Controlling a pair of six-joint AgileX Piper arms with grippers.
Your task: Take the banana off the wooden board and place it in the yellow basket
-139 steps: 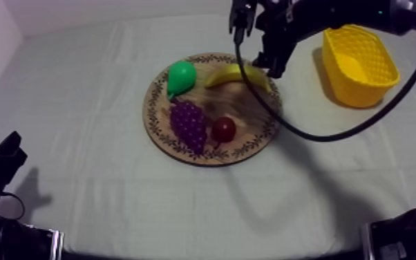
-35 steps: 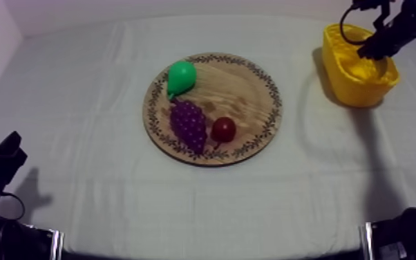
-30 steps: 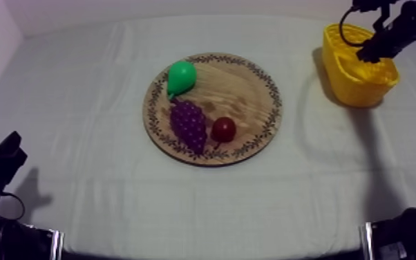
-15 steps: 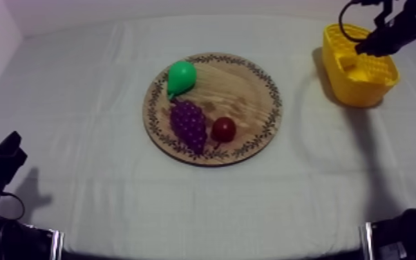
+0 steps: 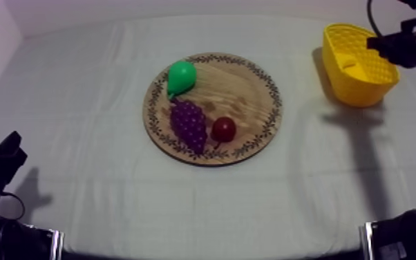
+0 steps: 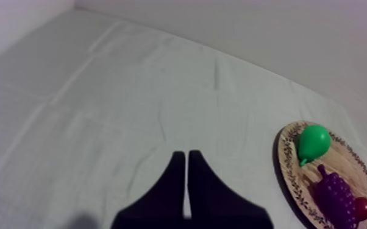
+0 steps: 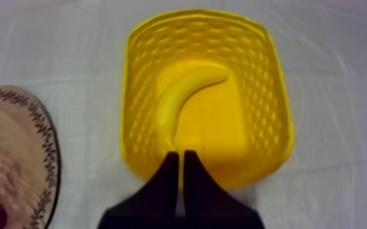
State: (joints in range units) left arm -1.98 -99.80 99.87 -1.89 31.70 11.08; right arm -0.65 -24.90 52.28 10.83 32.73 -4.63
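The right claw point(image 7: 181, 153) is drawing back from the yellow basket point(image 7: 265, 91), where it was reaching in half a second ago. The banana point(image 7: 183, 91), on the board earlier, is now lying curved along the basket's floor. The claw's fingers are pressing together into a narrow wedge, gripping nothing, over the basket's near wall. On the round wooden board point(image 5: 245, 83), the pear point(image 5: 181, 76), the bunch of grapes point(image 5: 188, 123) and the small red fruit point(image 5: 224, 128) are sitting where they were. The left claw point(image 6: 187, 153) is hanging low over the cloth-covered counter point(image 5: 114, 207), fingers closed on nothing, well apart from the board.
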